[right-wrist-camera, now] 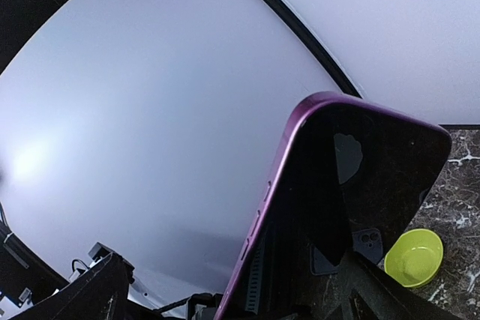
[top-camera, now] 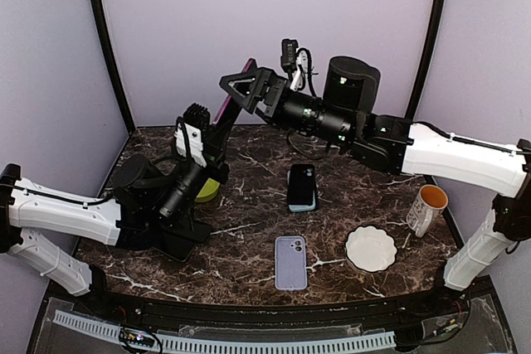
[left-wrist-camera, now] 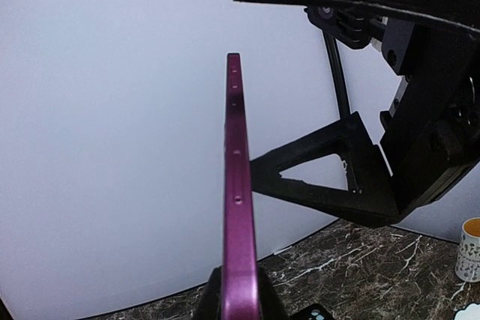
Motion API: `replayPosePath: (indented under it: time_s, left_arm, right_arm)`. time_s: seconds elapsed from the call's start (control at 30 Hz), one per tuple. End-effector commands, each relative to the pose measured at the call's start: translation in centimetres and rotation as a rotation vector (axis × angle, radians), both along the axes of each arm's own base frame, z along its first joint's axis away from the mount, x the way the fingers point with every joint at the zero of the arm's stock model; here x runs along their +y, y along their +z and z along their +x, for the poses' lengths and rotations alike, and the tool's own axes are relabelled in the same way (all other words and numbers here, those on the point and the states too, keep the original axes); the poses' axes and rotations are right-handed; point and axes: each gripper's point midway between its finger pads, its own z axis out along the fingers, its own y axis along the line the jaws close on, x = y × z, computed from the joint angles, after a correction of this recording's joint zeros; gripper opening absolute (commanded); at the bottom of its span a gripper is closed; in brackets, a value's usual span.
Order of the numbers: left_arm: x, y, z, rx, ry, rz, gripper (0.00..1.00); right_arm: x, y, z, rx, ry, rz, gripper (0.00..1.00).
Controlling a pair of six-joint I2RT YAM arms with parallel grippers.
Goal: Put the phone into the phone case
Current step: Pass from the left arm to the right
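Note:
A purple phone [top-camera: 224, 108] is held upright above the table's back left, with my left gripper [top-camera: 211, 128] shut on its lower end. The left wrist view shows its thin purple edge [left-wrist-camera: 238, 185] rising from between my left gripper's [left-wrist-camera: 240, 299] pads. My right gripper [top-camera: 243, 89] is open by the phone's upper end, its fingers [left-wrist-camera: 322, 177] spread wide apart and not pressing on it. The phone's dark screen [right-wrist-camera: 352, 185] fills the right wrist view between the right gripper's [right-wrist-camera: 236, 294] spread fingers. A lavender phone case [top-camera: 290, 262] lies flat at front centre. A dark case [top-camera: 302, 187] lies behind it.
A lime-green bowl [top-camera: 209, 191] sits by the left arm, also seen in the right wrist view [right-wrist-camera: 412, 258]. A white scalloped plate [top-camera: 371, 248] and a mug [top-camera: 427, 207] stand at the right. A black cylinder [top-camera: 353, 80] is part of the right arm. The marble table [top-camera: 249, 230] is walled round in pale lilac.

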Motion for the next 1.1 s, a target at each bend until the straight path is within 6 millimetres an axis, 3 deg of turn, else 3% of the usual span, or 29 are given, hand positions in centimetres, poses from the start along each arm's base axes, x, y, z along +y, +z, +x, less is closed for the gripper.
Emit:
replayPosePath:
  time_s: [0.0, 0.23, 0.43, 0.63, 1.0, 1.07]
  left_arm:
    - [1.6, 3.3, -1.3, -0.065, -0.032, -0.126, 0.00]
    - [1.7, 3.3, -1.4, -0.061, -0.041, -0.140, 0.00]
    - [1.4, 2.7, -1.6, -0.050, -0.071, -0.143, 0.00]
    - [1.1, 2.5, -1.9, -0.044, -0.100, -0.139, 0.00]
    - [0.6, 1.6, -2.0, -0.035, -0.123, -0.126, 0.00]
    - [0.6, 1.4, -2.0, -0.032, -0.123, -0.121, 0.00]
  right_arm:
    - [0.0, -0.7, 1.1, 0.063, -0.062, -0.009, 0.98]
    - [-0.3, -2.4, 2.0, 0.100, -0.075, -0.040, 0.98]
    - [0.7, -1.7, 1.6, 0.066, -0.015, -0.022, 0.98]
    - [0.7, -1.0, 1.2, 0.030, 0.017, 0.026, 0.88]
    - [0.9, 0.1, 0.4, -0.013, 0.073, 0.078, 0.45]
    - [0.8, 0.2, 0.2, -0.020, 0.078, 0.084, 0.33]
